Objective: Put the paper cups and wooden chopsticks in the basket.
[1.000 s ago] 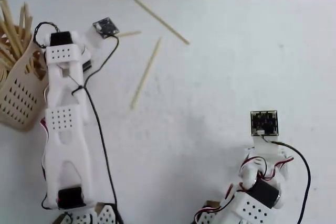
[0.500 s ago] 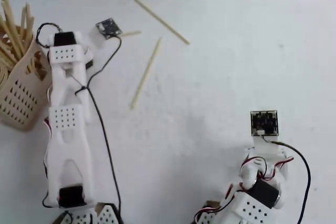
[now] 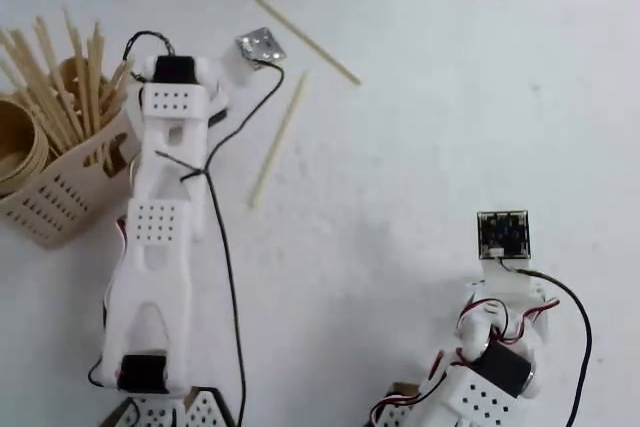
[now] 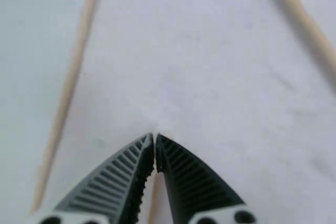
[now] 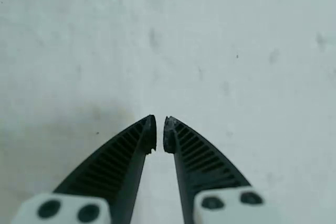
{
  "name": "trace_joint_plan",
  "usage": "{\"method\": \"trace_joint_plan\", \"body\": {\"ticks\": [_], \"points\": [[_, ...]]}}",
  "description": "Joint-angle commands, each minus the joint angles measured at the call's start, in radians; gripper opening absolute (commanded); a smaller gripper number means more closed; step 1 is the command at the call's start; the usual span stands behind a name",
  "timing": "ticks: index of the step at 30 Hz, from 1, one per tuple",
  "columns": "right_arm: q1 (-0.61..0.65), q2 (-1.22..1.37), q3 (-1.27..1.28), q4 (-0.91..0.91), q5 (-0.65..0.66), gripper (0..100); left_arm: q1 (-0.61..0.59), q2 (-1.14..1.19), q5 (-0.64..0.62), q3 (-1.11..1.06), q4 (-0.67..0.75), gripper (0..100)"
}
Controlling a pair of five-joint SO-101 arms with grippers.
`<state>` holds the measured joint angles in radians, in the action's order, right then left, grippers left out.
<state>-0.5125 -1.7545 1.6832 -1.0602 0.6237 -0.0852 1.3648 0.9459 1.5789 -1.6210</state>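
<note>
Pinched shut, my left claw (image 4: pixel 155 139) was empty above a thin pale wooden chopstick (image 4: pixel 151 199). Ahead of it, a second chopstick (image 4: pixel 68 87) and a third chopstick (image 4: pixel 302 17) lay apart on the white table (image 4: pixel 184 66).

Bright, even light; soft shadows

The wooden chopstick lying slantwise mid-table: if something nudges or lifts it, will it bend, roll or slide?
The chopstick is thin and dead straight, so it probably stays stiff and weighs little. Lying flat on the smooth white table, it may well skid or pivot when nudged at one end. Whether it is round enough to roll cannot be told.
</note>
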Motion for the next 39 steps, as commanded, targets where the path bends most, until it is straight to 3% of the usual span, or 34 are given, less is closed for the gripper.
{"method": "trace_joint_plan", "body": {"ticks": [1,15,18,27,33,39], "points": [[-0.01,-0.001,0.009,-0.005,-0.002,4.5,0.01,-0.033,-0.011,0.061,-0.005,3],[-0.01,-0.001,0.009,-0.005,-0.002,4.5,0.018,-0.036,-0.061,0.064,0.12,3],[-0.01,-0.001,0.009,-0.005,-0.002,4.5,0.016,-0.036,-0.075,0.064,0.11,8],[-0.01,-0.001,0.009,-0.005,-0.002,4.5,0.145,-0.117,-0.52,0.089,0.006,11],[-0.01,-0.001,0.009,-0.005,-0.002,4.5,0.243,-0.079,-0.629,0.087,0.008,11],[-0.01,-0.001,0.009,-0.005,-0.002,4.5,0.228,0.018,-0.779,0.087,0.015,11]]}}
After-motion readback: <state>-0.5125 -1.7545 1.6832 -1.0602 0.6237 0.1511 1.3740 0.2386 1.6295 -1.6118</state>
